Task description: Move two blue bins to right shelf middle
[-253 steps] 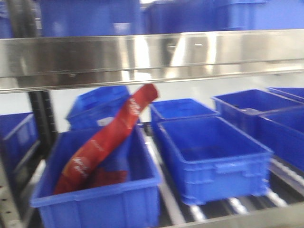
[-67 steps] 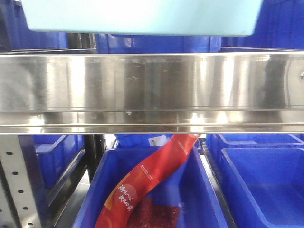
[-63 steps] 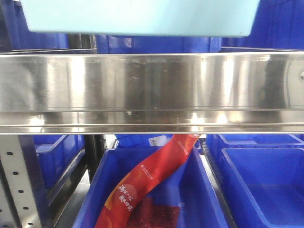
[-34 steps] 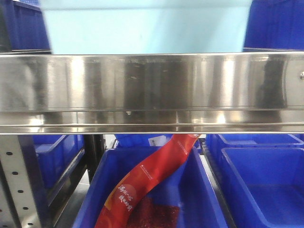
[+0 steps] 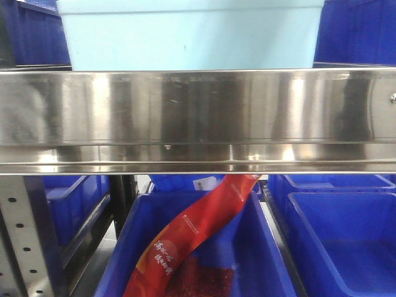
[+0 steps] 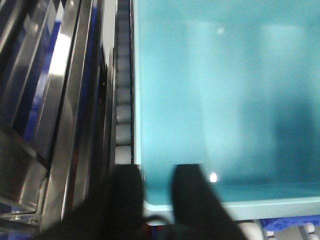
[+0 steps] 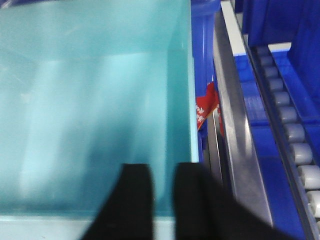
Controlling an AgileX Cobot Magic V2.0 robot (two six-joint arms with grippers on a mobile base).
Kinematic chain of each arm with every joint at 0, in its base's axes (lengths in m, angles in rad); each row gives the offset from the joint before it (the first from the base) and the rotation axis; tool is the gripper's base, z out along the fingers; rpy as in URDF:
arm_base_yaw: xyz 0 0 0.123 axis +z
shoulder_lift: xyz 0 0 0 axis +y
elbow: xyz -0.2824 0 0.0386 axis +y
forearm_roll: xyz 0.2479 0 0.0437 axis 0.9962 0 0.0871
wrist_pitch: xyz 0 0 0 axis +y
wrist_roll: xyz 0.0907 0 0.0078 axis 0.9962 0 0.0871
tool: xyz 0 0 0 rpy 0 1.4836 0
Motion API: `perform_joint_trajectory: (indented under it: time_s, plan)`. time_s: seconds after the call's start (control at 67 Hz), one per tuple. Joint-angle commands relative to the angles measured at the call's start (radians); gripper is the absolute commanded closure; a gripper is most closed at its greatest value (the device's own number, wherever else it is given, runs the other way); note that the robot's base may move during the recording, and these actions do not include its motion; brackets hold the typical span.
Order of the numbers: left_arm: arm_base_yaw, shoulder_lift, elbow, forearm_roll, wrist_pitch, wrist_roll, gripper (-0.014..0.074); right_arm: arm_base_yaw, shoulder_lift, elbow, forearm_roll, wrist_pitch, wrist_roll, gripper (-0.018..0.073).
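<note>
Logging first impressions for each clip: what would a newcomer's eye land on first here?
The pale cyan bin fills the top of the front view, just behind the wide shiny rail of the steel shelf. Both wrist views show it from above, with each arm's dark jaws straddling its near rim. Below the rail, a red packet leans diagonally out of a dark blue bin.

The bin [image 5: 189, 37] sits on the shelf tier behind the front rail [image 5: 198, 108], with other bins [image 5: 356, 31] to its left and right. Below the rail, a bin [image 5: 266, 247] holds a packet [image 5: 198, 232] (leaning, its top hidden by the rail); more bins stand right of it.
</note>
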Motion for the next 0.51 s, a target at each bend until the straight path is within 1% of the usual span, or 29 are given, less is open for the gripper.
perform_joint_trajectory:
  time_s: [0.0, 0.03, 0.09, 0.164, 0.209, 0.254, 0.299, 0.343, 0.418, 0.493]
  plan:
    - [0.003, -0.026, -0.010, 0.001, -0.011, 0.006, 0.0708, -0.001, -0.021, -0.009, -0.020, 0.004, -0.013, 0.0680]
    - [0.003, -0.030, -0.010, -0.010, -0.006, 0.006, 0.0706, -0.001, -0.029, -0.009, -0.020, 0.003, -0.013, 0.0725]
    - [0.003, -0.048, -0.010, -0.029, -0.002, 0.006, 0.0708, -0.001, -0.051, -0.009, -0.008, 0.002, -0.013, 0.0722]
    - [0.003, -0.075, -0.006, -0.031, -0.011, 0.006, 0.0707, 0.006, -0.086, -0.006, -0.008, -0.001, -0.031, 0.0722]
    - [0.003, -0.097, 0.012, -0.031, -0.035, 0.013, 0.0707, 0.006, -0.105, 0.005, -0.008, -0.001, -0.069, 0.0722]
    - [-0.002, -0.127, 0.054, -0.033, -0.071, 0.018, 0.0707, 0.006, -0.121, 0.031, -0.021, -0.012, -0.080, 0.0722]
    - [-0.014, -0.163, 0.110, -0.035, -0.125, 0.018, 0.0707, 0.006, -0.149, 0.075, -0.034, -0.043, -0.089, 0.0722]
    - [-0.027, -0.205, 0.205, -0.035, -0.199, 0.018, 0.0707, 0.006, -0.175, 0.128, -0.036, -0.094, -0.099, 0.0722]
    - [-0.048, -0.287, 0.376, -0.035, -0.381, 0.018, 0.0707, 0.006, -0.254, 0.289, -0.043, -0.304, -0.104, 0.0722]
    - [-0.050, -0.362, 0.528, -0.063, -0.524, 0.018, 0.0707, 0.006, -0.319, 0.418, -0.046, -0.454, -0.104, 0.0722]
